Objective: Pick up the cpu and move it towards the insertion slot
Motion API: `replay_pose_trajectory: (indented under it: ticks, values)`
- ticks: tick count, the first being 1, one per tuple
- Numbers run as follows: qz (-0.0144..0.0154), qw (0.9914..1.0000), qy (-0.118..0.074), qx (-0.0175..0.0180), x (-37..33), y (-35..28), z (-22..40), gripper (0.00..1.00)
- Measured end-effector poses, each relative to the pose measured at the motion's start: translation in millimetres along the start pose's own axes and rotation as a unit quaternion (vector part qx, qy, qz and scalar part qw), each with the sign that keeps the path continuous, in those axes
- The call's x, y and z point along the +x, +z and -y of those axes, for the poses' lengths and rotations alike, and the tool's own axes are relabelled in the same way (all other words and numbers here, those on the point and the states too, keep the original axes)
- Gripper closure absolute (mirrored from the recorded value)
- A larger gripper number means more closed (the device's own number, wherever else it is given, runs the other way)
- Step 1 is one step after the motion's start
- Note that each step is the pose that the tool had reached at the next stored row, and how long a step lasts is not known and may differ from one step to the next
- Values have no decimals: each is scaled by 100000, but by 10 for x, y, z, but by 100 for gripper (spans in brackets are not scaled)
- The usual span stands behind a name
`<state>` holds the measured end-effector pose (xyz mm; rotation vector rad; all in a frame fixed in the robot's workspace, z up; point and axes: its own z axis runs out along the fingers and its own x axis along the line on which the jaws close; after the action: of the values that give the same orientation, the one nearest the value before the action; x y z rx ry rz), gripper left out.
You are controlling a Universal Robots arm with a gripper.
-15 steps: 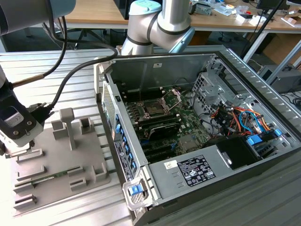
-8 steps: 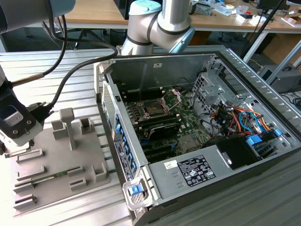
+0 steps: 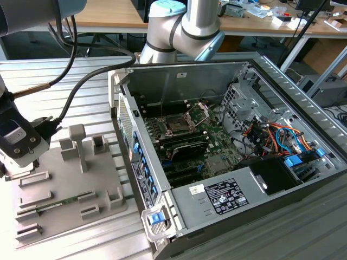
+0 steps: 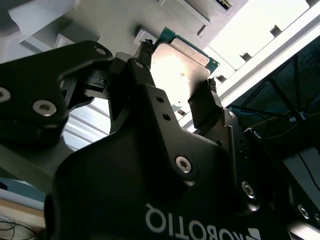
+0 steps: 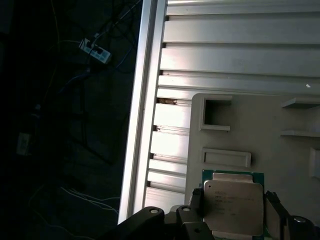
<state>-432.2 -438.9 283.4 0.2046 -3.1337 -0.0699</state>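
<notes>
The cpu (image 5: 232, 206), a flat square chip with a pale metal top and green edge, lies between the black fingers (image 5: 196, 201) of my gripper (image 5: 233, 204), which presses on two opposite sides. In the second wrist view the cpu (image 4: 181, 62) sits the same way inside the gripper (image 4: 179, 69). The grey tray (image 5: 225, 125) lies just behind it; the chip has been lifted off the tray and is held above it. In the exterior view the arm's wrist (image 3: 19, 142) hangs over the tray's (image 3: 65, 189) left end. The insertion slot (image 3: 176, 123) sits on the motherboard, its hinged plate (image 3: 199, 111) raised.
The open computer case (image 3: 227, 141) lies to the exterior view's right of the tray, with its wall (image 3: 133, 146) between them. Upright grey posts (image 3: 78, 143) rise from the tray and a green memory stick (image 3: 54, 206) lies in it. Black cables (image 3: 81, 86) trail from the wrist.
</notes>
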Motion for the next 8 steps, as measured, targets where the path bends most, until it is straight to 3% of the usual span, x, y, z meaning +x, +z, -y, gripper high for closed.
replay_pose_trajectory:
  ticks: [8]
  values:
    - [-3,100000,0,0,0,-25,-1,45]
